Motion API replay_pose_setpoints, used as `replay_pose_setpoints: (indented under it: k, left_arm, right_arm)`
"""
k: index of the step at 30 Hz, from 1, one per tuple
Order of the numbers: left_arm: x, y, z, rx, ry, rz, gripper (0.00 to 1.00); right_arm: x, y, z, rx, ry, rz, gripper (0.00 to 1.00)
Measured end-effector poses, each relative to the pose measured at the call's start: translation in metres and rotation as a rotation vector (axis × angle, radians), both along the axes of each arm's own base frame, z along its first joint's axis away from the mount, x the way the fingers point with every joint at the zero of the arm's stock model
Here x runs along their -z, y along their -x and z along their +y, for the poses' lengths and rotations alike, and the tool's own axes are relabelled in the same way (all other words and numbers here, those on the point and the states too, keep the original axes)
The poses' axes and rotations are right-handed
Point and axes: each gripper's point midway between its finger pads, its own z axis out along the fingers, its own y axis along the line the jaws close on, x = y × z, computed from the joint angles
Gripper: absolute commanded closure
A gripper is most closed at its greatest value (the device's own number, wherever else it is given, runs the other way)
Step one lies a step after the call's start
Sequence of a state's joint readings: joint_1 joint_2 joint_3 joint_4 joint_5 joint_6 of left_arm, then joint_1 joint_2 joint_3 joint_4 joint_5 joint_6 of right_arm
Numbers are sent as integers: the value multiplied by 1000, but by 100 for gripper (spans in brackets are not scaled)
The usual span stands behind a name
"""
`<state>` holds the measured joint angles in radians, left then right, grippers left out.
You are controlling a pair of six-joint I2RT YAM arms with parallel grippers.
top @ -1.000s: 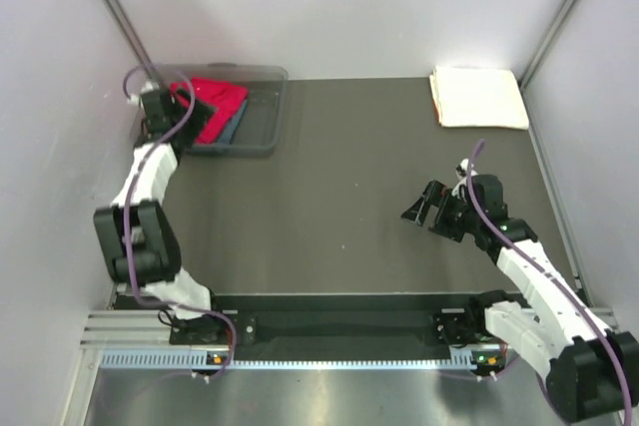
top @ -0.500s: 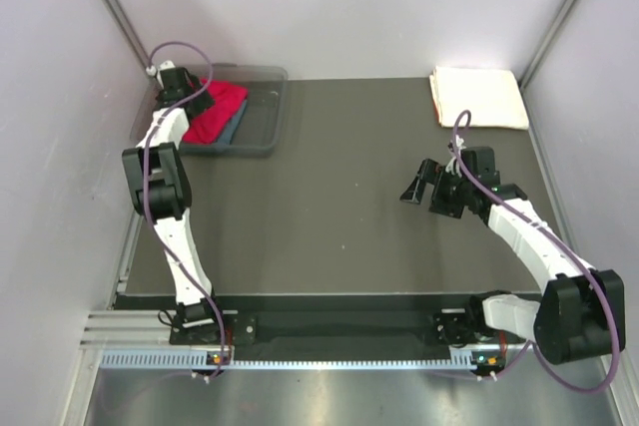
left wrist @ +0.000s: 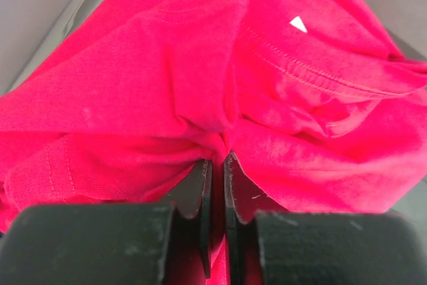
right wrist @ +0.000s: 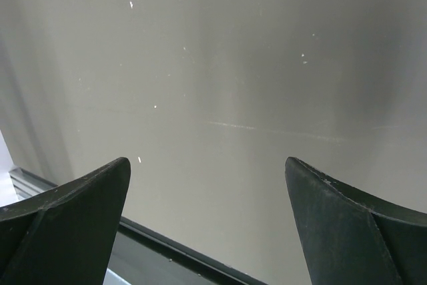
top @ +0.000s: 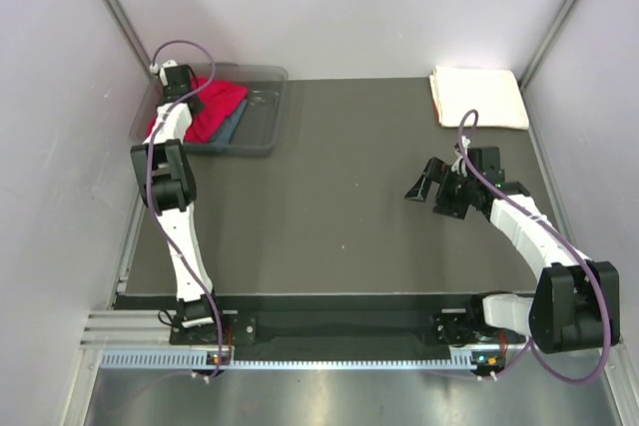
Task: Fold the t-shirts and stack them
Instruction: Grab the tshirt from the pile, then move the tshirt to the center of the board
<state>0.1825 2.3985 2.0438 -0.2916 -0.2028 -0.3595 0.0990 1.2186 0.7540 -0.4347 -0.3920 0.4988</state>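
Note:
The red t-shirt [top: 218, 105] lies crumpled in the clear bin [top: 268, 119] at the back left, on top of the blue-grey t-shirt [top: 233, 131]. My left gripper [top: 188, 99] is down in the bin. In the left wrist view its jaws [left wrist: 217, 159] are shut on a pinched fold of the red t-shirt [left wrist: 167, 65]. The cream-white t-shirt [top: 477, 97] rests as a neat folded rectangle at the back right corner. Over the dark table, right of centre, my right gripper [top: 427, 197] hangs open; in its wrist view the gripper [right wrist: 207, 165] has nothing between its fingers.
The dark table [top: 349, 197] is walled by pale panels on the left, right and back. The bin's near wall stands between the shirts and the table's middle. A metal rail [top: 329, 356] with both arm bases runs along the near edge.
My left arm stretched further into the bin and its jaws went from wide open to shut on the red cloth. The right gripper shifted only slightly and stayed open.

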Motion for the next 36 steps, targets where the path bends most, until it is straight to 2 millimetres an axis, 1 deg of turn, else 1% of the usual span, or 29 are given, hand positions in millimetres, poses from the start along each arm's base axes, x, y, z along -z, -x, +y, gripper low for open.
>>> replay_pose_setpoints:
  k: [4, 6, 7, 9, 10, 11, 13, 14, 15, 16, 17, 18, 20, 21, 23, 24, 25, 26, 27, 29, 30, 31, 34, 36]
  left_arm:
    - [-10, 0, -8, 10, 16, -10, 100]
    - [-22, 3, -14, 17, 35, -23, 100]
    - [-33, 4, -17, 20, 43, -36, 100]
    - [-64, 5, -28, 32, 64, -86, 100]
    - [-84, 7, -35, 44, 75, -116, 100]
    - [-110, 9, -44, 59, 89, -160, 100]
    - [-158, 15, -62, 95, 108, -241, 100]
    - [-190, 22, -75, 123, 121, -296, 100]
    - [-216, 29, -87, 149, 134, -341, 100]
    - [-249, 38, -102, 185, 151, -397, 100]
    - [-274, 47, -113, 217, 166, -442, 100]
    - [-306, 61, -130, 263, 192, -500, 100]
    - [-353, 91, -161, 344, 230, -575, 100]
    - [-372, 107, -177, 386, 248, -603, 100]
    - [-409, 148, -220, 495, 289, -652, 100]
    - [-418, 166, -240, 546, 308, -660, 100]
    - [-427, 189, -264, 609, 335, -667, 100]
    - [-431, 208, -281, 655, 359, -668, 100]
    - [-430, 230, -301, 713, 388, -659, 100]
    - [-419, 272, -332, 802, 440, -615, 100]
    - [-409, 286, -343, 833, 461, -585, 100]
    - [-396, 300, -353, 861, 479, -555, 100]
    - [-338, 332, -387, 920, 518, -407, 100]
    - [-293, 357, -425, 992, 522, -274, 100]
  right_arm:
    - [-1, 1, 2, -7, -9, 2, 0]
    - [-1, 1, 2, -10, -11, 2, 0]
    - [-1, 1, 2, -11, -11, 3, 0]
    - [-2, 0, 2, -16, -8, 10, 0]
    - [-3, -1, 2, -18, -6, 12, 0]
    - [-6, -4, 3, -21, -4, 7, 0]
    - [-13, -8, 3, -28, 1, -7, 0]
    - [-17, -10, 3, -31, 3, -14, 0]
    - [-20, -11, 2, -35, 5, -20, 0]
    - [-22, -11, 2, -41, 10, -24, 0]
    - [-23, -11, 2, -44, 12, -23, 0]
    - [-24, -10, 2, -48, 16, -20, 0]
    - [-25, -7, 1, -59, 26, -11, 0]
    - [-25, -6, 1, -66, 31, -8, 0]
    - [-28, -4, 2, -81, 41, -9, 0]
    - [-30, -3, 3, -89, 46, -13, 0]
    - [-32, -3, 4, -95, 49, -19, 0]
    - [-35, -3, 6, -103, 49, -29, 0]
    - [-38, -2, 8, -111, 51, -38, 0]
    - [-45, 0, 15, -132, 51, -58, 0]
    - [-48, 2, 18, -144, 52, -69, 0]
    - [-51, 5, 20, -154, 53, -76, 0]
    - [-59, 12, 26, -176, 59, -104, 0]
    - [-63, 16, 27, -183, 67, -123, 0]
